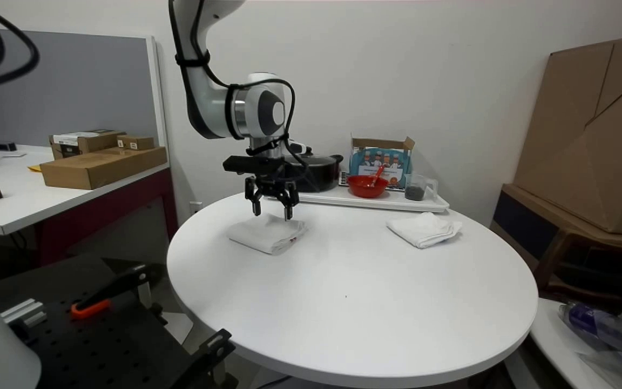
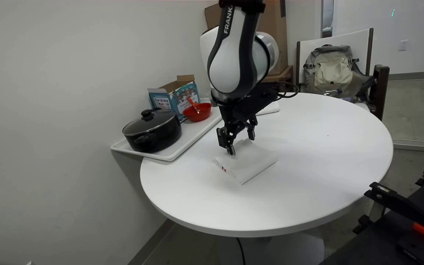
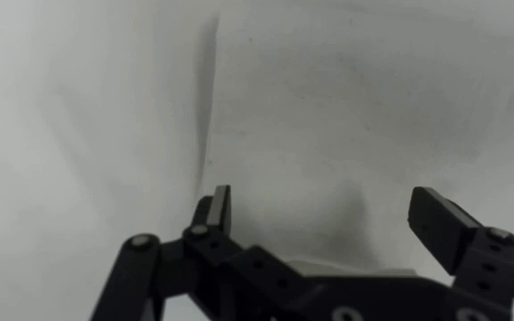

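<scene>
My gripper points down with its fingers spread wide, just above a folded white cloth on the round white table. Nothing is between the fingertips in the wrist view, where the gripper stands over the cloth and one straight edge of it runs beside the left finger. In an exterior view the gripper hangs over the back part of that cloth, whose near corner shows small red marks. Whether the fingertips touch it I cannot tell. Farther off lies another folded white cloth, partly hidden behind the arm in an exterior view.
Along the wall a white tray bears a black lidded pot, a red bowl with a red utensil, a clear cup with dark contents and a blue printed box. A large cardboard box stands beyond the table.
</scene>
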{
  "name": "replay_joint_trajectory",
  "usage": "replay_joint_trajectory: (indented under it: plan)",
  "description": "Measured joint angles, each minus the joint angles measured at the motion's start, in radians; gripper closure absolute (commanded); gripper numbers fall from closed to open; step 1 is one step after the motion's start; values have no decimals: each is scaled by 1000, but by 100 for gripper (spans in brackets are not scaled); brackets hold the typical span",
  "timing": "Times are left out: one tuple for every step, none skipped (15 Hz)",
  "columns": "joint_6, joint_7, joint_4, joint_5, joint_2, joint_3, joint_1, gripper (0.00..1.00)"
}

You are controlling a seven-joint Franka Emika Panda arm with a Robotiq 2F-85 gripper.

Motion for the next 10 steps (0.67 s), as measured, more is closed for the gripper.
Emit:
replay_joint_trajectory:
  plan:
    - [1, -9, 16, 11, 20, 0, 1, 0]
    - [3, -15, 30, 19, 37, 0, 1, 12]
    - [4, -19, 39, 23, 54, 0, 1, 26]
    - [5, -23, 45, 26, 68, 0, 1, 32]
    - [7, -29, 48, 27, 79, -1, 2, 40]
    - [9, -36, 49, 28, 87, -1, 2, 47]
    - [9, -43, 49, 28, 92, -2, 2, 55]
    - [10, -52, 50, 28, 92, -2, 2, 64]
    - [10, -60, 50, 28, 90, -2, 2, 70]
    - [10, -69, 48, 28, 87, -2, 2, 80]
